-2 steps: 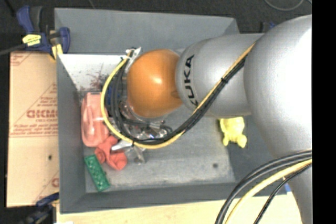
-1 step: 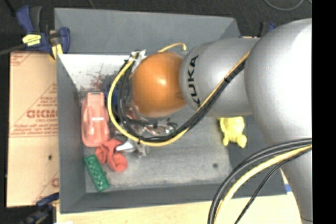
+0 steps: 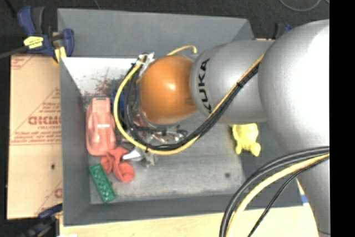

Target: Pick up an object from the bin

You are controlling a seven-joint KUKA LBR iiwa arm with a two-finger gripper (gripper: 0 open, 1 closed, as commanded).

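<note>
1. A pink tape holder (image 3: 100, 126) lies by the bin's (image 3: 166, 33) left wall; a green studded block (image 3: 103, 183) sits in the near-left corner;
2. A red toy (image 3: 119, 165) lies just left of the gripper (image 3: 138, 156); its grip cannot be made out;
3. Bare floor runs right to a yellow toy (image 3: 246, 139).

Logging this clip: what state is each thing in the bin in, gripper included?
Gripper: down in the bin, left of middle.
Red lump: lying on the floor, right beside the gripper.
Pink dispenser: lying along the left wall.
Green studded block: lying flat, front-left corner.
Yellow figure: lying at right, apart.
</note>
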